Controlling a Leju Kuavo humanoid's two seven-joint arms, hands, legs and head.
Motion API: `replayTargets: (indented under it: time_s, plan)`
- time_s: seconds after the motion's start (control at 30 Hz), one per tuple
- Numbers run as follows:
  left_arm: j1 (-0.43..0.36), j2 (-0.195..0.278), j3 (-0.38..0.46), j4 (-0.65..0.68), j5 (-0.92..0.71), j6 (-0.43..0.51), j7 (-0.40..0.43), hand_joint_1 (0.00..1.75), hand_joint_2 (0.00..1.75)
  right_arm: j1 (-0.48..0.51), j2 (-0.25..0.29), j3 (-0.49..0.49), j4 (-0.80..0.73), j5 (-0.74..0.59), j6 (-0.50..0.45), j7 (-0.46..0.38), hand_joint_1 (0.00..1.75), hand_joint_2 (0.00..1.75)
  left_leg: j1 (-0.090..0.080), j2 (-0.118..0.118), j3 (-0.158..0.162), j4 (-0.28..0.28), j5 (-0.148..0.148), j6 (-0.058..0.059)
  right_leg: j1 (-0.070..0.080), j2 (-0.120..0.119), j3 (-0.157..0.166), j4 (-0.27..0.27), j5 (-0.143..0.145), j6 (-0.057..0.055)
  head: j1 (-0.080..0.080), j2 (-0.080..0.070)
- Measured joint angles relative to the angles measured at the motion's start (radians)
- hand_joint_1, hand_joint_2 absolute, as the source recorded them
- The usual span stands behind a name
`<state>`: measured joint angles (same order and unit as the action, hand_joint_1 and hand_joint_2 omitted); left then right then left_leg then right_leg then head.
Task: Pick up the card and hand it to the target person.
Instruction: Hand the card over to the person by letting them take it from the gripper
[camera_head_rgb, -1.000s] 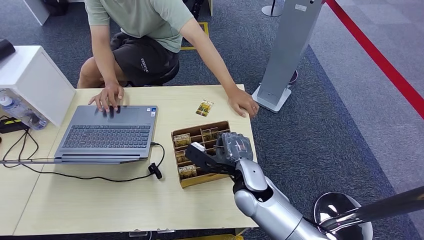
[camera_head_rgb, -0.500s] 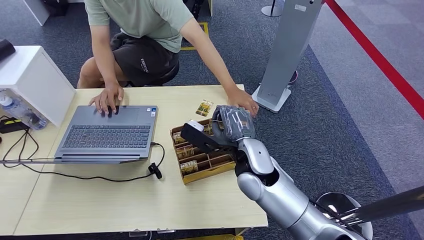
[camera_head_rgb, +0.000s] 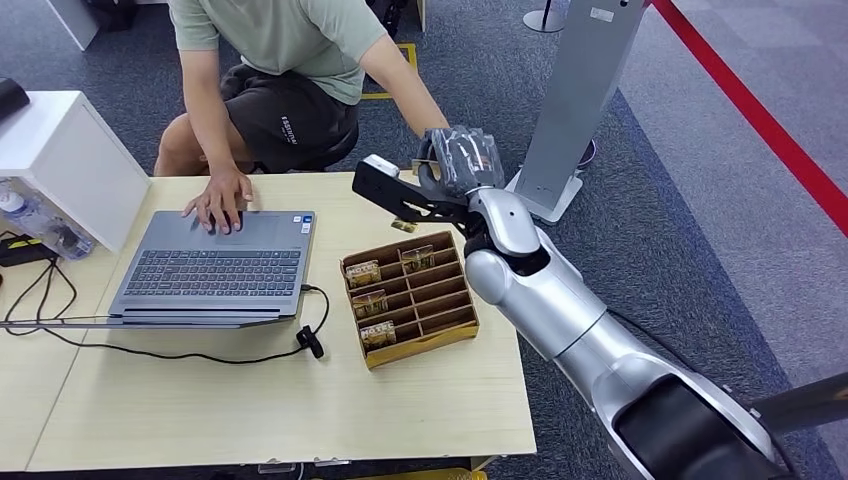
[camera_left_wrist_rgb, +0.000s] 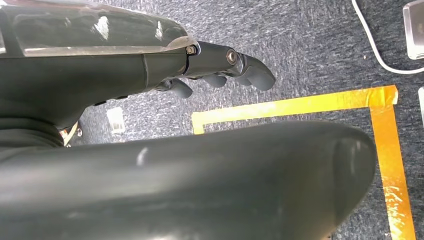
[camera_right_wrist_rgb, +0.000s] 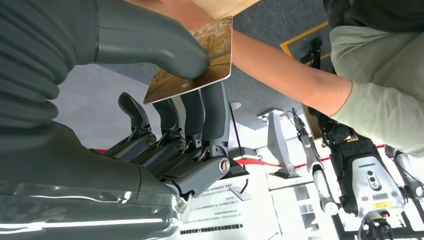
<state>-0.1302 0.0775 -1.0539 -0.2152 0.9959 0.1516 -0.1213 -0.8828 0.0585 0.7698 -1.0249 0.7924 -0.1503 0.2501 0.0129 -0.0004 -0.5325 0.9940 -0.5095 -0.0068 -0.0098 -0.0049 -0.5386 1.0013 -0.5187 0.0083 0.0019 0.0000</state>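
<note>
While the right robot hand (camera_right_wrist_rgb: 165, 95) pinches it, the card (camera_right_wrist_rgb: 195, 60) is tilted

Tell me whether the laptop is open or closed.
Open: the laptop shows its keyboard facing up, with a person's hand resting on it.

The right arm (camera_head_rgb: 560, 300) is a chain of rounded silver shells with a polished sheen, joined by darker grey seams, and it ends near the shoulder in a black glossy segment (camera_head_rgb: 690, 435). At the wrist sits a black boxy block (camera_head_rgb: 385, 190). The right hand (camera_head_rgb: 455, 165) has a grey ribbed cover (camera_right_wrist_rgb: 30, 55), a thick smooth grey thumb (camera_right_wrist_rgb: 150, 42) and darker slim fingers (camera_right_wrist_rgb: 192, 117) linked by small metal pins and a round screw head (camera_right_wrist_rgb: 223, 165). The left hand (camera_left_wrist_rgb: 220, 67) has dark grey fingers with rounded tips and two round silver screws at the knuckle (camera_left_wrist_rgb: 210, 52), under a glossy dark housing (camera_left_wrist_rgb: 90, 30).
</note>
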Motion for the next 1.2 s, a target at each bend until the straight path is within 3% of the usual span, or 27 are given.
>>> replayTargets:
  time_s: [0.5, 1.2]
  plan:
    - [0.008, 0.000, -0.012, 0.000, 0.025, 0.005, -0.013, 0.00, 0.00, -0.071, 0.116, 0.020, 0.298, -0.021, -0.059, -0.057, 1.43, 1.75, 0.000, 0.000, 0.000, 0.000, 0.000, 0.000, 0.000, 0.000, 0.000, 0.000, 0.000, 0.000, 0.000, 0.000]
    - [0.021, 0.001, -0.013, 0.000, 0.033, 0.017, -0.018, 0.00, 0.00, -0.083, 0.156, 0.036, 0.396, -0.035, -0.066, -0.064, 1.43, 1.75, 0.000, 0.000, 0.000, 0.000, 0.000, 0.000, 0.000, 0.000, 0.000, 0.000, 0.000, 0.000, 0.000, 0.000]
